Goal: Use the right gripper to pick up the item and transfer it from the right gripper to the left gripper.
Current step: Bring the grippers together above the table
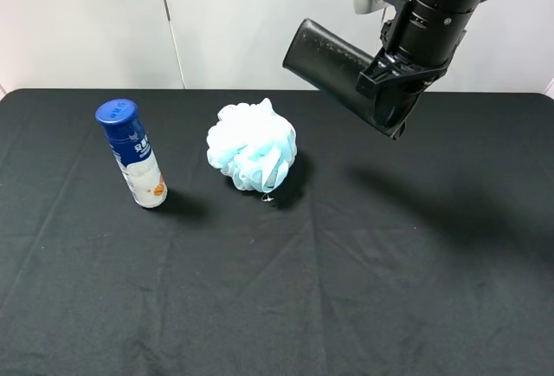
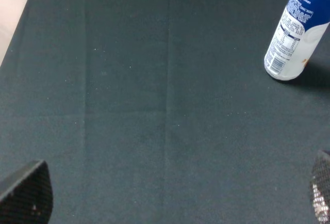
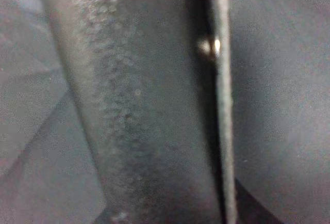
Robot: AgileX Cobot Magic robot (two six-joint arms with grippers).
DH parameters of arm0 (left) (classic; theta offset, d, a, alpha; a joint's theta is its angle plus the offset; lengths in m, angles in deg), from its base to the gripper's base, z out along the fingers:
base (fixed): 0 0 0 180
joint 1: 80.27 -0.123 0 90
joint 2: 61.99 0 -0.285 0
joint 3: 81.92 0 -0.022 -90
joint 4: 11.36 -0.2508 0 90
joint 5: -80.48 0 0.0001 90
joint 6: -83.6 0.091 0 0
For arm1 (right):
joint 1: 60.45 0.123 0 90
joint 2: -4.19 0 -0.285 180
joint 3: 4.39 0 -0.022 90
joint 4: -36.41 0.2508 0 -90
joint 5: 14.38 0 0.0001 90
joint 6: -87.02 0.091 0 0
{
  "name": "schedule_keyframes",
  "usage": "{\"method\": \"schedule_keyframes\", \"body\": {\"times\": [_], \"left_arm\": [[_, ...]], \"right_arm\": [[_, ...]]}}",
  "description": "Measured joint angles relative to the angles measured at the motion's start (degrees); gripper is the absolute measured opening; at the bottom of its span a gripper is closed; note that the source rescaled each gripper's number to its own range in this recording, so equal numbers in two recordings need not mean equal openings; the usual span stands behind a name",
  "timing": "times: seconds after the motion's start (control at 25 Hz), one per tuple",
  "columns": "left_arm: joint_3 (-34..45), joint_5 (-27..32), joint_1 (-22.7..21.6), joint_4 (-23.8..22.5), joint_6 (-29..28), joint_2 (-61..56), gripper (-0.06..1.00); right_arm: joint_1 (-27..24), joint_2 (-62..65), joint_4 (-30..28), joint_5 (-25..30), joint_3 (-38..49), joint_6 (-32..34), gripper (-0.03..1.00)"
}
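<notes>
One flat, elongated black leather-like case [image 1: 333, 62]: up in the air at one o'clock, tilted, well clear of the black tablecloth [image 1: 389, 272].
Right gripper [image 1: 388, 99]: clamped tight on the case's lower end.
Left gripper [image 2: 172, 198]: fingers spread wide, nothing between them.
Pale blue mesh bath puff [image 1: 253, 145]: near centre.
Blue-capped white bottle [image 1: 132, 152]: upright, nine o'clock.

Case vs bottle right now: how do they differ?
The case is black; the bottle is white with a blue cap. The case is aloft, tilted, in the right pincer; the bottle stands on the table. Both are elongated, of similar length.
</notes>
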State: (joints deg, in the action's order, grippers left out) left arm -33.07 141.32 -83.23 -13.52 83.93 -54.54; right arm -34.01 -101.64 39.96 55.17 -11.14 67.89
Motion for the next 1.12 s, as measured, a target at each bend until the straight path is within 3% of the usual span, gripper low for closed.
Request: {"method": "schedule_keyframes", "body": {"times": [0.16,0.4,0.68,0.84,1.12], "left_arm": [[-0.79,0.05,0.0,0.71,0.65,1.02,1.0],[-7.38,0.22,0.0,3.08,8.25,10.15,1.0],[-13.42,0.28,0.29,11.07,13.11,22.11,1.0],[-15.77,-0.6,4.98,13.98,15.4,27.28,1.0],[-18.9,-6.56,18.43,14.1,19.5,36.59,1.0]], "right_arm": [[0.0,0.0,0.16,0.13,0.0,-2.22,0.02],[0.0,0.0,0.17,0.13,0.0,-4.3,0.02],[0.0,0.11,0.22,0.13,0.0,-5.54,0.02],[0.0,1.03,0.74,0.13,0.0,-6.98,0.02],[0.0,2.06,2.95,0.18,0.0,-9.75,0.0]]}}
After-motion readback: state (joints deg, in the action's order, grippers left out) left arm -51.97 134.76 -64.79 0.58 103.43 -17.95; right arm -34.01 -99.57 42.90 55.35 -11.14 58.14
